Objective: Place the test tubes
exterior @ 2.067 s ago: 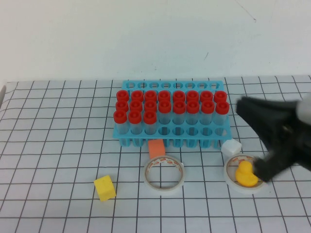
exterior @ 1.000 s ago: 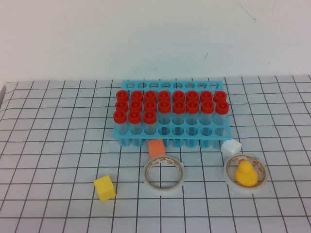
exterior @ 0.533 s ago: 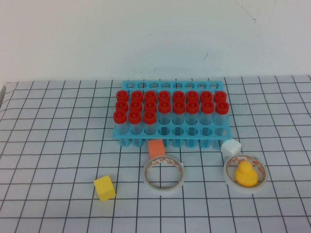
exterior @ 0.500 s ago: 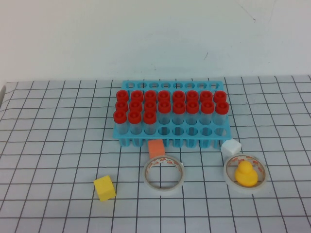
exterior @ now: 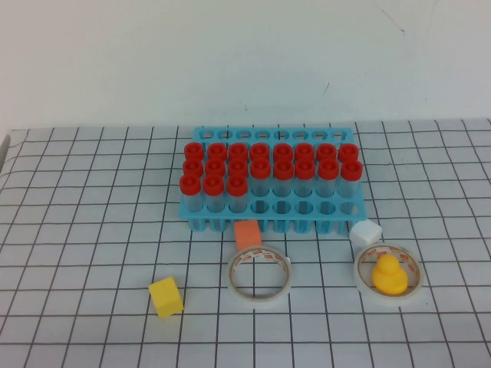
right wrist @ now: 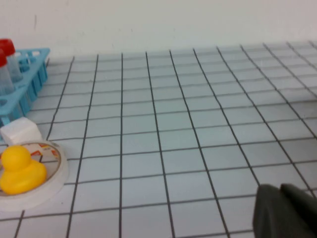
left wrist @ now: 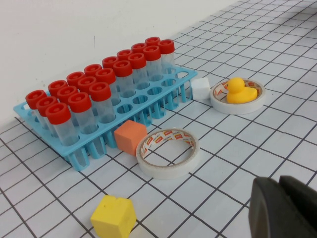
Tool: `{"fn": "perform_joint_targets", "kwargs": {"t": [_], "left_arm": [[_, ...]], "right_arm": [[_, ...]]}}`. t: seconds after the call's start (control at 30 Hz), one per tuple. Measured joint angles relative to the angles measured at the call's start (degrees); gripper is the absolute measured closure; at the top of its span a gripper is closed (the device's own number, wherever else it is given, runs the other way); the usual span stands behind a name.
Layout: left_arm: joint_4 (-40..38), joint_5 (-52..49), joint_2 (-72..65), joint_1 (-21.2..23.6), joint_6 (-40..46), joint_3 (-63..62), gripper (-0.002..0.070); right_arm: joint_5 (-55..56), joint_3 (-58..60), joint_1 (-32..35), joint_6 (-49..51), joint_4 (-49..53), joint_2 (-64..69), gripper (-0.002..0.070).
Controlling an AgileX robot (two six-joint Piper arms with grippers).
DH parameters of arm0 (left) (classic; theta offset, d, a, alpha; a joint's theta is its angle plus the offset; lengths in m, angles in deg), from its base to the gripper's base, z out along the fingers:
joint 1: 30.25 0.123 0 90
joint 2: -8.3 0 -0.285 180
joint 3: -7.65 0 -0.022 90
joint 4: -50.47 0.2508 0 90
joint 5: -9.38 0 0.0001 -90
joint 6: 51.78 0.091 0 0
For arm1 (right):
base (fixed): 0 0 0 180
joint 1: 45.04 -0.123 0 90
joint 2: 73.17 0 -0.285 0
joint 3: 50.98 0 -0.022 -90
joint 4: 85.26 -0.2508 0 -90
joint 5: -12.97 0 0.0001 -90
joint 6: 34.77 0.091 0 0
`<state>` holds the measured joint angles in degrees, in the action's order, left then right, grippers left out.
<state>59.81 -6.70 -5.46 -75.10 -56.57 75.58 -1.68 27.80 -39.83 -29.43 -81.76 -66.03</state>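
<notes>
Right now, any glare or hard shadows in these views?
High view: even light, no glare, faint shadows by the rack, no gripper showing. Left wrist view: shut left gripper, a dark mass at the edge. Right wrist view: shut right gripper, likewise.

The rack (exterior: 291,223) stands at the back of the worktop (exterior: 77,230), holding the test tubes (exterior: 261,167). Just before it sit the centre cube (exterior: 247,234) and the right cube (exterior: 366,232). Nearer lie the left tape ring (exterior: 261,298) and the right tape ring (exterior: 387,300), which holds the duck (exterior: 388,276). The third cube (exterior: 166,297) lies front-left.

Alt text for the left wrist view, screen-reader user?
Blue rack of red-capped test tubes, front row mostly empty, beside an orange cube, tape roll and yellow duck. Shut left gripper sits nearest the camera; right gripper outside this view.
</notes>
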Motion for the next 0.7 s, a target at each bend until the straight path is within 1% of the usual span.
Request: {"fn": "perform_joint_targets", "kwargs": {"t": [0.2, 0.37, 0.47, 0.7], "left_arm": [[0.0, -0.02, 0.0, 0.0, 0.0, 0.0, 0.0676], [0.0, -0.12, 0.0, 0.0, 0.0, 0.0, 0.0676], [0.0, -0.24, 0.0, 0.0, 0.0, 0.0, 0.0676], [0.0, -0.24, 0.0, 0.0, 0.0, 0.0, 0.0676]], "right_arm": [[-2.76, -0.1, -0.31, 3.53, 0.72, -0.09, 0.0678], [-2.97, -0.1, -3.97, 6.03, 1.39, -0.09, 0.0678], [-3.08, -0.1, -4.94, 6.82, 2.72, -0.09, 0.0678], [-4.03, -0.22, -5.09, 7.29, 3.07, -0.09, 0.0678]]}}
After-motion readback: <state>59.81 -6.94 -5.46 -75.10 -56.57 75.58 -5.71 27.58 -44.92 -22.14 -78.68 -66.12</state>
